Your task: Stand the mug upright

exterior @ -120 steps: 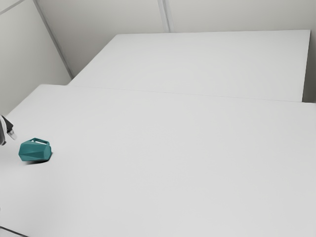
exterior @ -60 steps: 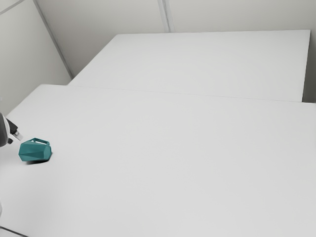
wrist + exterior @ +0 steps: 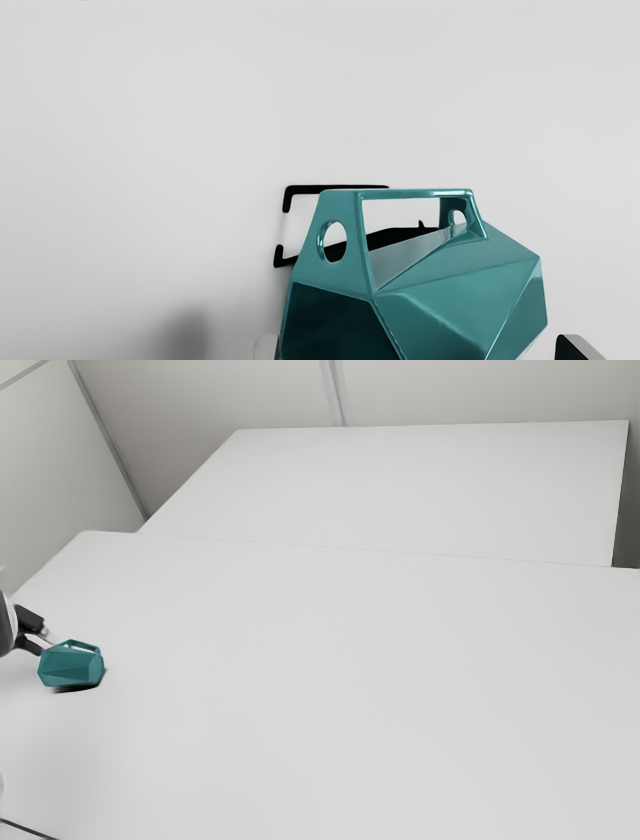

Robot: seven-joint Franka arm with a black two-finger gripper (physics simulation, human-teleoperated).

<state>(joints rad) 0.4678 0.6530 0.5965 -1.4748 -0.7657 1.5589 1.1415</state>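
Observation:
In the exterior view my gripper is at the far left, right beside the teal faceted mug, on the handle side facing the arm. The mug lies on its side on the white table, handle uppermost. Seen from the wrist, the mug stretches between the two spread fingertips of my gripper, with a gap at one finger; the other is close to the mug's edge. The gripper is open. The lower part of the mug is cut off from the wrist view.
The white table extends widely toward the exterior view's right. A second white surface stands behind it. A thin dark cable lies at the exterior view's lower left.
My gripper has moved toward the exterior view's right and slightly downward, closing the distance to the mug. The mug has stayed where it was.

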